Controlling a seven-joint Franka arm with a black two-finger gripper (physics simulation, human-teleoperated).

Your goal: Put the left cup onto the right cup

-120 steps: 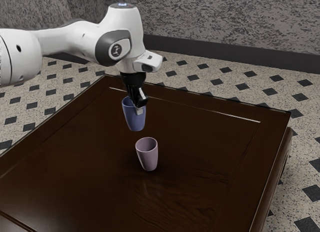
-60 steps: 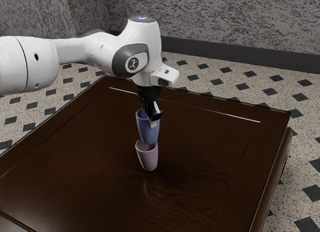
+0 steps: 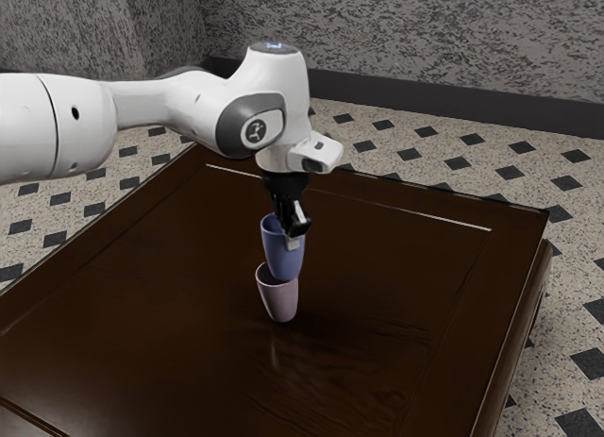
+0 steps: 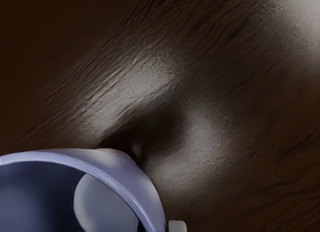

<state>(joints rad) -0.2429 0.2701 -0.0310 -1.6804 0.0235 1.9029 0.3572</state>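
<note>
Now the white arm (image 3: 142,111) reaches in from the exterior view's left, over the dark wooden table (image 3: 425,295). Its black gripper (image 3: 294,231) points down, fingers drawn close together and pinching the wall of the blue cup (image 3: 280,253) at its rim, one finger inside and one outside. The blue cup leans slightly, its base still outside the mouth of the mauve cup (image 3: 277,302), which stands upright near the table's middle. Under the hand, the wrist view catches the blue cup's rim (image 4: 127,174) above the wood grain (image 4: 210,81).
</note>
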